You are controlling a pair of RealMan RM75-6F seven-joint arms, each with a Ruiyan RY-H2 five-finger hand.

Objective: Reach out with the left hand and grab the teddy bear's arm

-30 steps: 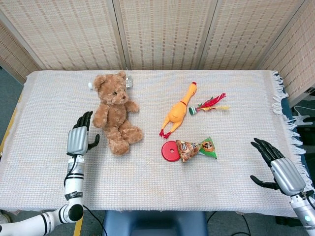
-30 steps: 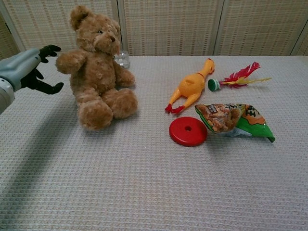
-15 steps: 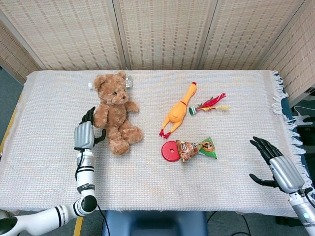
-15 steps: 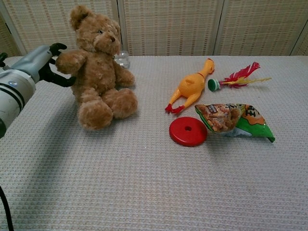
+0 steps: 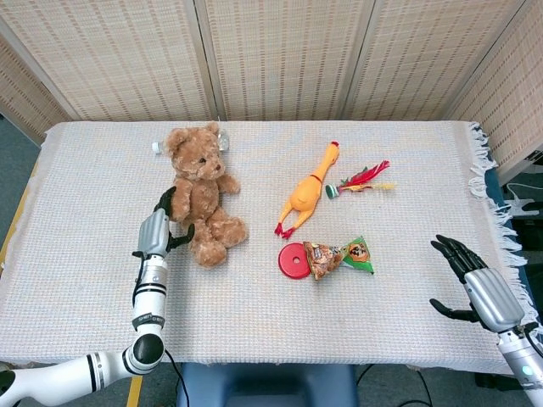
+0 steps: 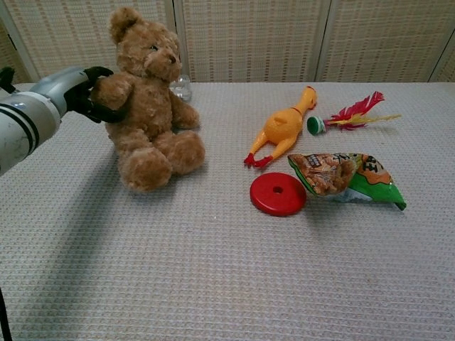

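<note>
Our left robot hand [image 6: 84,91] has just closed the last gap and now wraps its dark fingers [image 6: 106,112] around the bear's [image 6: 149,99] arm [image 6: 114,91], thumb under and the rest over the top. In the head view the same hand [image 5: 158,229] sits pressed against the bear's [image 5: 202,193] side. We judge the grasp made or very nearly so; how firmly the fingers squeeze the plush we cannot tell.

The bear sits upright at the far left of the counter [image 5: 85,280], well apart from the rubber chicken [image 5: 307,192], the red disc [image 5: 294,260] and the snack bag [image 5: 338,256].

A second ago the hand hovered open, apart from the bear; half a second ago its fingertips only reached the arm. The bear has since shifted a little toward the middle and leans slightly, as though nudged by the contact. Our right robot hand [image 5: 475,284] has stayed at the counter's near right edge, fingers spread, holding nothing.
</note>
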